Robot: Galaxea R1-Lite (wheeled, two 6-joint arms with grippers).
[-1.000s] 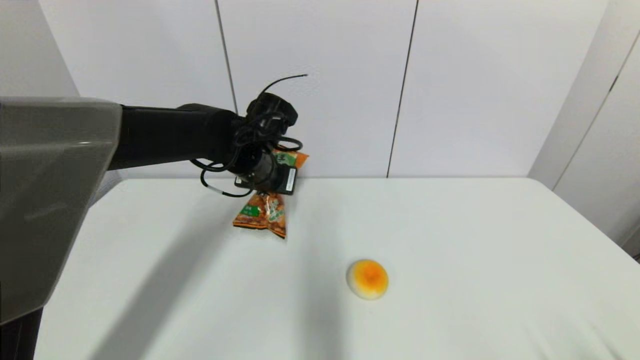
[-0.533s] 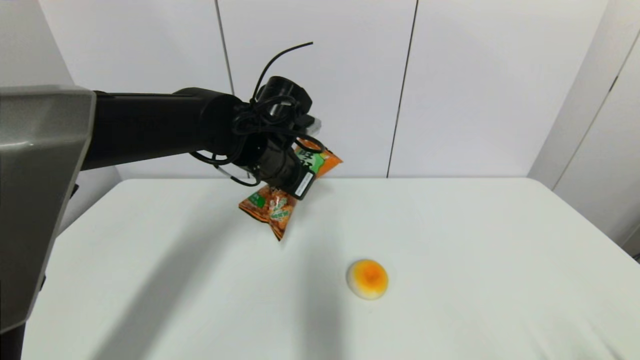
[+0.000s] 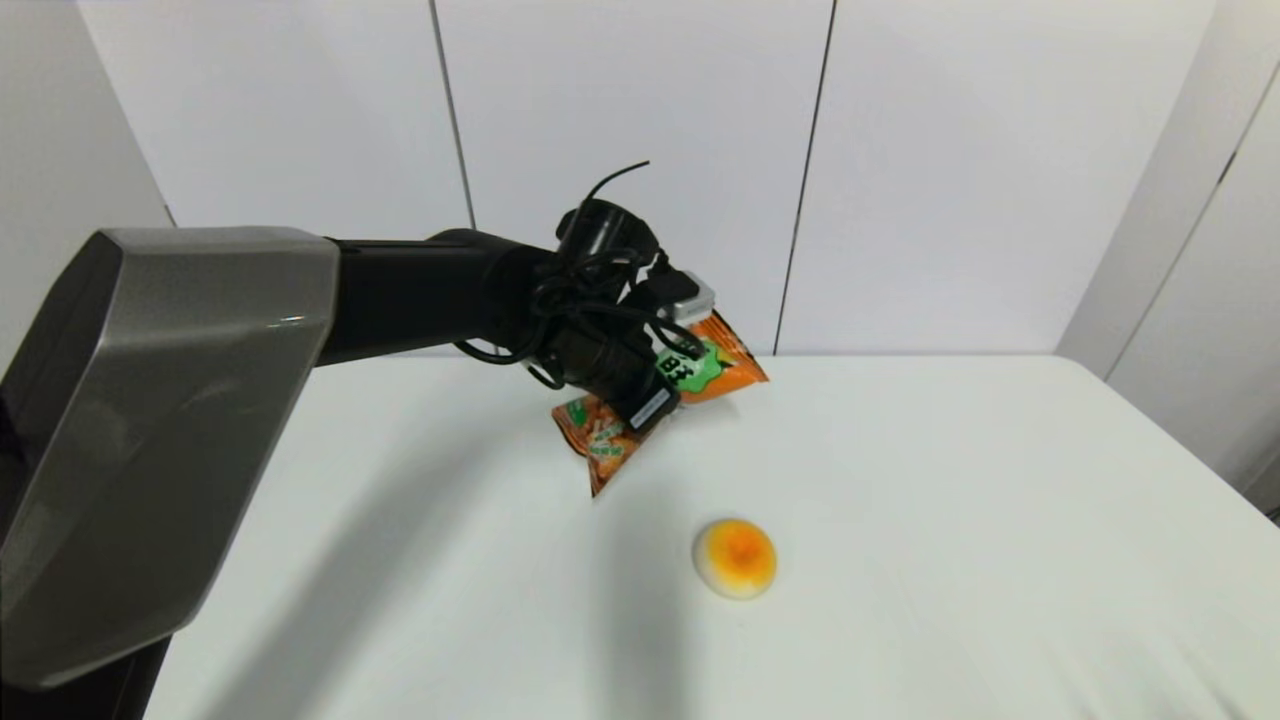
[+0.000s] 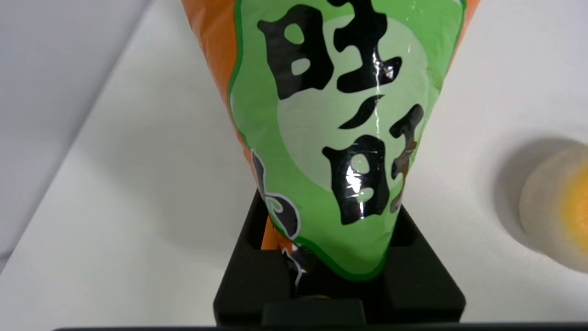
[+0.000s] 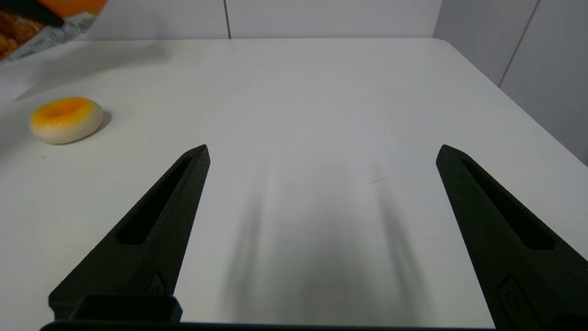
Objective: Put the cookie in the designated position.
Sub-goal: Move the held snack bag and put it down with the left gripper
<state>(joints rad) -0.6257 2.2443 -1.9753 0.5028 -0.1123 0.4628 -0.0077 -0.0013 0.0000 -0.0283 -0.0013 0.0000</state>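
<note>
Left gripper [image 3: 640, 395] clamped on the cookie [image 3: 715, 368], held above the table [image 3: 900, 480]; right gripper [image 5: 321, 184] parked low, fingers spread wide.

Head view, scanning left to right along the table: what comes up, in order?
Left arm's grey shell → left gripper shut on the cookie, held above the table → round orange-topped dome. The right gripper, open, is outside this view.

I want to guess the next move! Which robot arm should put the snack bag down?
Probably the left. The left gripper is already shut on the cookie, holding it above the table. The right gripper is open and holds nothing, farther toward the table's right side.
</note>
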